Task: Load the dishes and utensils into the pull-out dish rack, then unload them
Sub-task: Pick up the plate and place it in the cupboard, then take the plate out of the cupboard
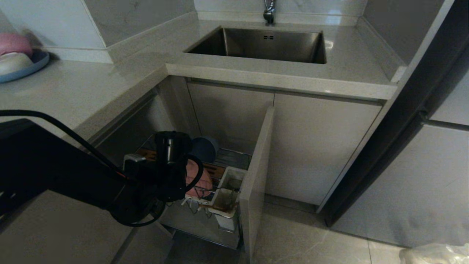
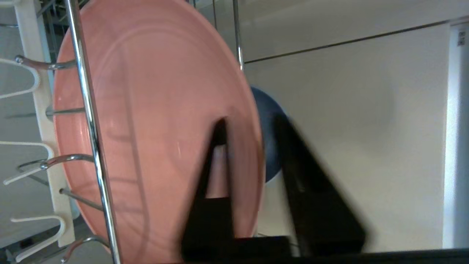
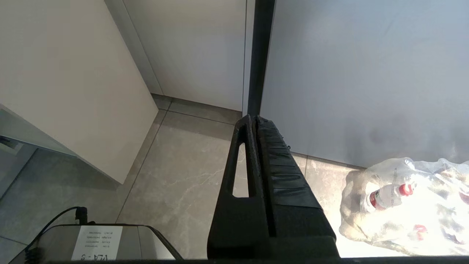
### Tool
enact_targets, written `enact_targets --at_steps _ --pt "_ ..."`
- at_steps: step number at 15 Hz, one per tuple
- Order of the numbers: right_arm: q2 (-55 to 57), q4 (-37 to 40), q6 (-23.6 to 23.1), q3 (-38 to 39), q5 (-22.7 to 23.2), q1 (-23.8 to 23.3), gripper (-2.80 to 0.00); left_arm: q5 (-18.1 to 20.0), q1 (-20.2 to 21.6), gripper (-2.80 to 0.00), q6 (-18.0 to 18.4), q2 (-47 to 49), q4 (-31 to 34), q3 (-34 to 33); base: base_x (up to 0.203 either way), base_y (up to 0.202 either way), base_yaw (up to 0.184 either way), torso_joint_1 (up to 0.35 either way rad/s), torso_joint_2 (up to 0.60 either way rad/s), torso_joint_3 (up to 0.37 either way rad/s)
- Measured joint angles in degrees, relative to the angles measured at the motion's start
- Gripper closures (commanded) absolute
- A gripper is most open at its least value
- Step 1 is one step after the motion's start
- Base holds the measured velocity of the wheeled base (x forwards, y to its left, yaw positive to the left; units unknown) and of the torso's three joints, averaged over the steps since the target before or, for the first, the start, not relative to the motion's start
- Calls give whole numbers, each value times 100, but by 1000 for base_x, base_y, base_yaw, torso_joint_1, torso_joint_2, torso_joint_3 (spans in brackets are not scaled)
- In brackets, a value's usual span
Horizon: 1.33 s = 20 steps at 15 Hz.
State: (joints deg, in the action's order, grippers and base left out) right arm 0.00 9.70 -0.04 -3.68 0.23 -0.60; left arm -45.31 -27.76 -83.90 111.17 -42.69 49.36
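The left hand (image 2: 253, 135), fingers narrowly parted astride the pink plate's (image 2: 154, 121) rim, sits at the rack's (image 1: 205, 205) nine o'clock; the right hand (image 3: 253, 121) is closed.

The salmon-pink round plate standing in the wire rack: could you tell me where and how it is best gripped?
Probably by the exposed rim of the salmon-pink round plate, from the open side away from the chrome wire rack. It stands on edge, and the left gripper already straddles that rim, one finger on each face.

I count one salmon-pink round plate (image 2: 154, 121), one blue-grey bowl (image 1: 203, 149), two white square utensil cups (image 1: 230, 190), one chrome wire rack (image 2: 86, 121).
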Motion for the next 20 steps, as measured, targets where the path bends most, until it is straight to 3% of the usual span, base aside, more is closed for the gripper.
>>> enact_targets --at_steps 8,20 --pt "0 0 2 0 2 -2 0 -13 -24 -280 66 -107 37 13 0 0 0 0 0 0" --pt "0 0 2 -1 1 -2 0 8 -328 -280 64 -1393 1717 77 0 0 0 0 0 0"
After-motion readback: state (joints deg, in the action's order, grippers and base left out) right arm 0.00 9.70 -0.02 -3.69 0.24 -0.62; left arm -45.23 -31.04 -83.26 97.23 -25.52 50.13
